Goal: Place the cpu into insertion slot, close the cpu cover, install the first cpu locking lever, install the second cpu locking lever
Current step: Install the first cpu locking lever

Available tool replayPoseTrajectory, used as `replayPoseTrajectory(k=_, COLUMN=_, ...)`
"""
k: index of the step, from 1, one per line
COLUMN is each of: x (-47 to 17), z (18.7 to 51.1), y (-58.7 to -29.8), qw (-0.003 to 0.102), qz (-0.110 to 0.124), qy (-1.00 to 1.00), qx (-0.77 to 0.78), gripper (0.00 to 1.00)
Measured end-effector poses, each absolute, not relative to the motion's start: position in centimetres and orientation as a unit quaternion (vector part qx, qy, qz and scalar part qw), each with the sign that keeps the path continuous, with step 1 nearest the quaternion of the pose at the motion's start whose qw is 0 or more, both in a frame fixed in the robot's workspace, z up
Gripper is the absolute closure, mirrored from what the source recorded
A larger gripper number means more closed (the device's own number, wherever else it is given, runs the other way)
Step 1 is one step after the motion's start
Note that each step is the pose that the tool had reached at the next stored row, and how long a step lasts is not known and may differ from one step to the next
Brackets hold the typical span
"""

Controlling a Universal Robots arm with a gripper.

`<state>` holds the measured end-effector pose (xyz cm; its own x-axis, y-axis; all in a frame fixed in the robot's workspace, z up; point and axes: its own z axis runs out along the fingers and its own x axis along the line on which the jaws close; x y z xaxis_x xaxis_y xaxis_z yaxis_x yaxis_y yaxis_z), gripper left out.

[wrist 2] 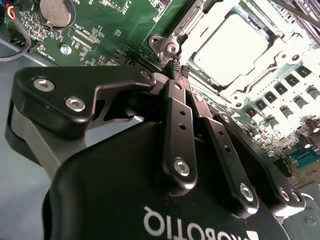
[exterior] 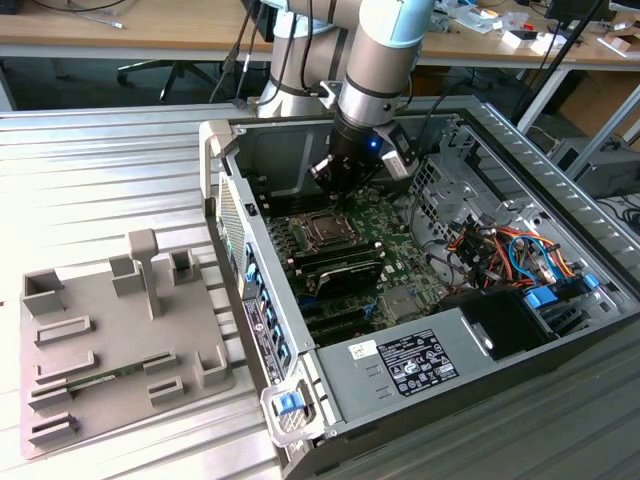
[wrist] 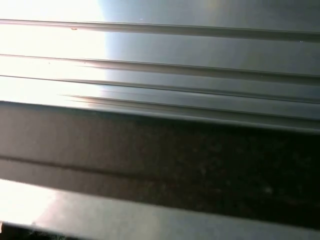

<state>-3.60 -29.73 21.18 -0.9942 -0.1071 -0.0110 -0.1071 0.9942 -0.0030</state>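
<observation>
The cpu [wrist 2: 231, 44], a flat square with a pale silver top, lies in the socket on the green motherboard [wrist 2: 107, 30]. The silvery cpu cover [wrist 2: 186, 29] lies flat around it as a frame. My gripper [wrist 2: 176, 67] is shut, with its black fingertips pressed together at a corner of the socket and nothing visible between them. In the exterior view the gripper [exterior: 343, 188] hangs inside the open computer case, just behind the socket and cpu [exterior: 322, 229]. I cannot make out the locking levers.
Case walls [exterior: 232, 215] surround the board. Memory slots [wrist 2: 295, 87] flank the socket, and a coin battery [wrist 2: 54, 11] sits nearby. Coloured cables [exterior: 505, 250] and a power supply [exterior: 415, 362] fill the exterior view's right. A grey fixture tray [exterior: 115, 340] lies at its left.
</observation>
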Motion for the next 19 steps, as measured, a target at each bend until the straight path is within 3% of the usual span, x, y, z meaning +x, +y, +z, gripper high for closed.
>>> replayPoseTrajectory(k=19, x=-9.8, z=21.2, y=-29.5, qw=0.025, qz=-0.002, qy=0.998, qx=-0.054, gripper=0.89)
